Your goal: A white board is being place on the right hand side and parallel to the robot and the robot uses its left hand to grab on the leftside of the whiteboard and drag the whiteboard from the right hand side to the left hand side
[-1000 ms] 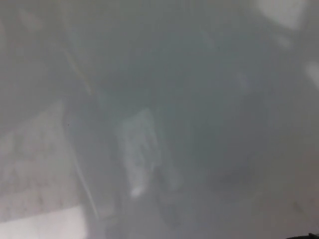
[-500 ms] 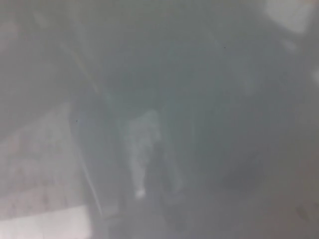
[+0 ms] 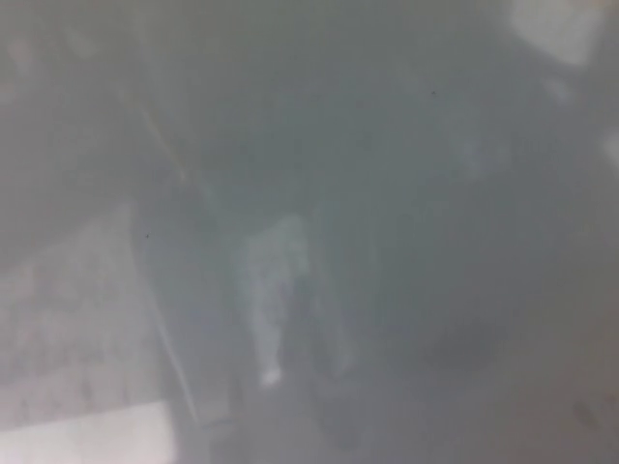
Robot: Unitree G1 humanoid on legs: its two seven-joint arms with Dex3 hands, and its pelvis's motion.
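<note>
A hazy grey-white surface (image 3: 416, 193) fills the whole head view; it looks like the glossy face of the whiteboard seen from very close. Only dim, blurred shapes show in it, like reflections. A pale upright shape (image 3: 276, 295) stands near the middle, with a darker mass around it. None of the board's edges can be made out. Neither of my hands shows anywhere in the view.
A lighter speckled patch (image 3: 73, 329) lies at the lower left, with a thin pale line (image 3: 169, 338) slanting along its right side. A bright blurred patch (image 3: 556, 29) sits in the top right corner. Everything is too blurred to identify.
The whole picture has shifted slightly to the right, so the camera has moved. A dark sliver at the bottom right edge one second ago no longer shows.
</note>
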